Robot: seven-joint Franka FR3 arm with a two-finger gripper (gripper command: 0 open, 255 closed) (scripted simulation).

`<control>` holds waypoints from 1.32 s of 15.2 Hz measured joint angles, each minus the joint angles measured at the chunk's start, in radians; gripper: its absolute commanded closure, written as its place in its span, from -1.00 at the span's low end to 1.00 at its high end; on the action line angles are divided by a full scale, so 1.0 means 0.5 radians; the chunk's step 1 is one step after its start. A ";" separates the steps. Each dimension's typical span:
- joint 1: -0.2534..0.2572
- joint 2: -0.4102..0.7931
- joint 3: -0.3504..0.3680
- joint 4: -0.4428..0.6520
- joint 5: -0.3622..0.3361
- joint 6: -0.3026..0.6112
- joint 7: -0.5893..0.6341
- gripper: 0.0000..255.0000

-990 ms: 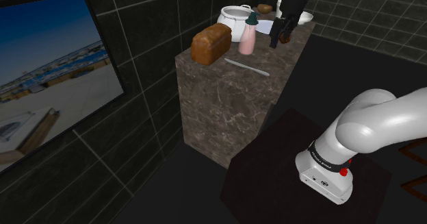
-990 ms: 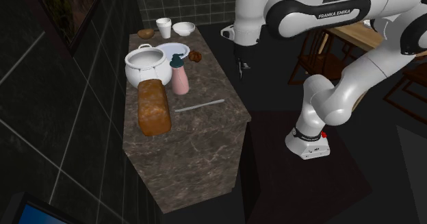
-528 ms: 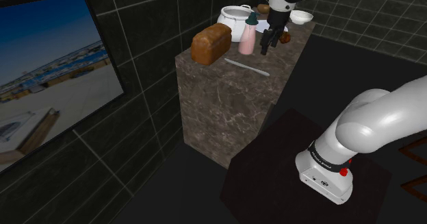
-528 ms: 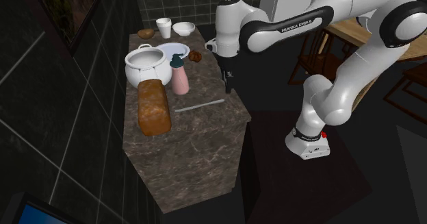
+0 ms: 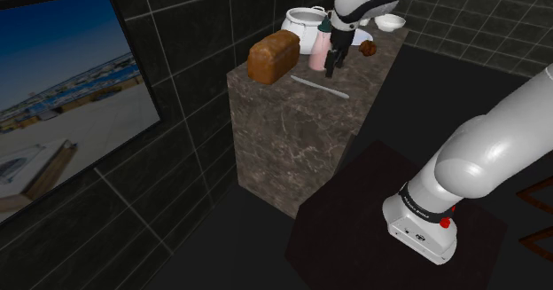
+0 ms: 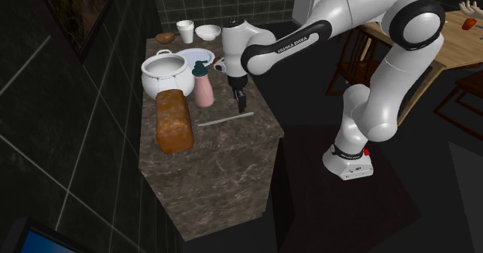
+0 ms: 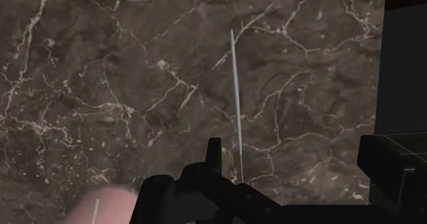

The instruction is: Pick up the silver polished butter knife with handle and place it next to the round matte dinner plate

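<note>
A thin silver knife (image 6: 226, 119) lies flat on the dark marble counter (image 6: 209, 174), in front of the pink bottle. In the shoulder view the knife (image 5: 319, 88) sits near the counter's right edge. My gripper (image 6: 241, 104) hangs open just above the counter, close beside the knife's end nearest the plate and not touching it. In the wrist view the knife (image 7: 237, 99) runs lengthwise away from the gripper (image 7: 299, 159), close by one finger (image 7: 214, 153). The round white plate (image 6: 193, 56) lies behind the bottle, beside the pot.
A brown bread loaf (image 6: 174, 120), a white open pot (image 6: 164, 73) and a pink bottle (image 6: 203, 85) crowd the counter's wall side. A cup (image 6: 186, 31) and a bowl (image 6: 207, 32) stand at the far end. The counter drops off just past the knife.
The arm has swung from beyond the counter's edge in over the counter and come down beside the knife. The fingers stayed apart. Nothing on the counter moved.
</note>
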 measured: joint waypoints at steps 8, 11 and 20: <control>-0.016 0.371 -0.049 0.109 0.081 0.233 -0.209 -1.00; -0.016 0.420 -0.047 0.082 0.094 0.308 -0.215 -1.00; -0.019 0.436 -0.050 0.054 0.099 0.352 -0.222 1.00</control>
